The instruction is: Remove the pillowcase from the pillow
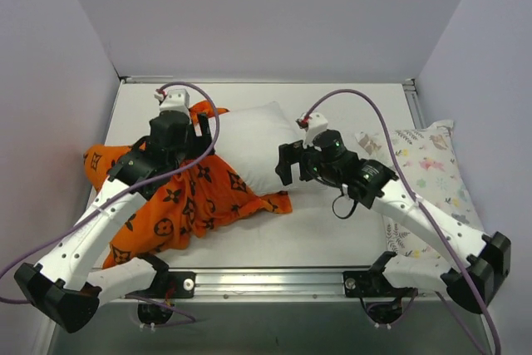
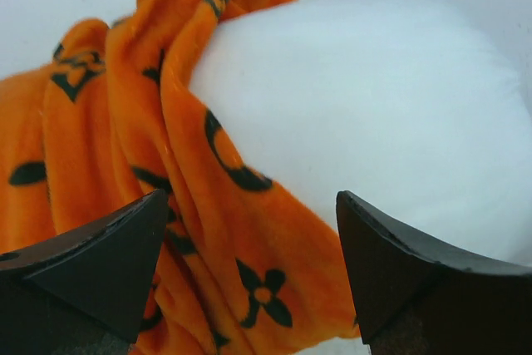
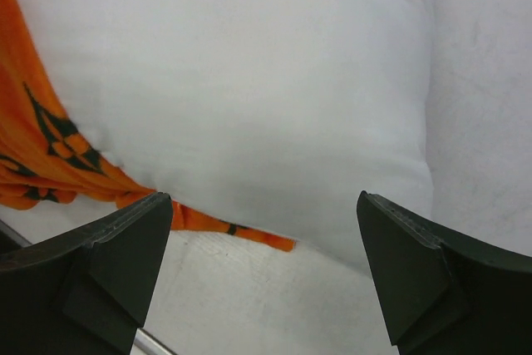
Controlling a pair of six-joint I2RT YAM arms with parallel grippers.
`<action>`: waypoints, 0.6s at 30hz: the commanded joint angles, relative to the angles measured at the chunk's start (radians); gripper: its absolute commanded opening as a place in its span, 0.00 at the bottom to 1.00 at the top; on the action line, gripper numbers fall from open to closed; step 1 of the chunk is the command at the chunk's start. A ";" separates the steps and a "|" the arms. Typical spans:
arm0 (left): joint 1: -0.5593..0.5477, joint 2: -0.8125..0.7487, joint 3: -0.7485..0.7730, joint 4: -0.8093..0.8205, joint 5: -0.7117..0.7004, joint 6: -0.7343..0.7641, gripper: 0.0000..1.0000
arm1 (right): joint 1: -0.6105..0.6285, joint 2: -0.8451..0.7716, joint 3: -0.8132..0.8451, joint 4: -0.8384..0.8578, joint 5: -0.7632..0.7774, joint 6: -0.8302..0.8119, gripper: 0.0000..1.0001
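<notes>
– Fingers of the left gripper [image 2: 249, 205] are filling the bottom of its wrist view, standing wide apart and gripping nothing. What is lying past them?

– Just beyond them the pillowcase [image 2: 125, 147] is draping in orange folds over the left end of the pillow [image 2: 374, 114], which is bulging out white to the right.

– And the right gripper [image 3: 264, 201]?

– Its jaws are also gaping wide and holding nothing. It is pointing leftward at the pillow's right near side, and a strip of pillowcase is peeking out from under the pillow's near edge.

– Where is the pillowcase lying overall?

– From above, it is spreading over the left near part of the table [image 1: 332, 230]. It is sitting mostly left of and nearer than the pillow, touching it and seemingly wrapping only its left end. The pillow is sitting mid-table, its long axis seeming to run from left-near to right-far, though fabric and arm are hiding its left end.

– So which arm is nearer?

– Left for the pillowcase, right for the pillow. I am judging that the next move is calling for drawing the pillowcase over the pillow.

– Is anything getting in the way?

– The left arm itself is lying across the pillowcase. A floral pillow [image 1: 428, 172] is resting along the right edge, well apart from both, with the right arm reaching over it.
</notes>
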 commanded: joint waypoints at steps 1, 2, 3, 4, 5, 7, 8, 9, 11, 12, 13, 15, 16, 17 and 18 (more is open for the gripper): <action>-0.076 -0.081 -0.129 -0.066 -0.108 -0.133 0.90 | 0.015 0.119 0.064 0.091 0.015 -0.149 1.00; -0.123 -0.122 -0.154 -0.068 -0.117 -0.154 0.90 | 0.016 0.179 0.096 0.103 0.004 -0.166 1.00; -0.146 -0.141 -0.177 -0.079 -0.129 -0.197 0.91 | 0.021 0.208 0.109 0.105 -0.032 -0.201 1.00; -0.174 -0.152 -0.202 -0.085 -0.150 -0.220 0.92 | 0.035 0.234 0.121 0.108 -0.046 -0.212 1.00; -0.212 -0.167 -0.243 -0.091 -0.158 -0.237 0.92 | 0.044 0.289 0.135 0.115 -0.065 -0.226 1.00; -0.249 -0.169 -0.283 -0.093 -0.177 -0.283 0.93 | 0.070 0.349 0.152 0.120 -0.051 -0.245 1.00; -0.262 -0.164 -0.315 -0.091 -0.180 -0.297 0.93 | 0.072 0.400 0.158 0.121 -0.038 -0.245 1.00; -0.283 -0.157 -0.325 -0.093 -0.178 -0.323 0.93 | 0.075 0.426 0.161 0.129 -0.036 -0.242 1.00; -0.298 -0.134 -0.340 -0.091 -0.184 -0.338 0.89 | 0.075 0.489 0.170 0.140 -0.008 -0.216 0.97; -0.302 -0.124 -0.342 -0.091 -0.184 -0.346 0.86 | 0.075 0.511 0.181 0.131 -0.008 -0.202 0.85; -0.302 -0.115 -0.343 -0.093 -0.186 -0.346 0.83 | 0.073 0.526 0.205 0.120 -0.011 -0.196 0.72; -0.300 -0.089 -0.342 -0.091 -0.200 -0.340 0.59 | 0.078 0.564 0.236 0.073 0.066 -0.167 0.07; -0.299 -0.084 -0.340 -0.094 -0.203 -0.335 0.44 | 0.078 0.575 0.274 0.047 0.087 -0.153 0.00; -0.299 -0.080 -0.338 -0.094 -0.206 -0.329 0.15 | 0.079 0.580 0.287 0.001 0.111 -0.145 0.00; -0.296 -0.078 -0.334 -0.094 -0.209 -0.322 0.04 | 0.081 0.575 0.301 -0.023 0.198 -0.136 0.00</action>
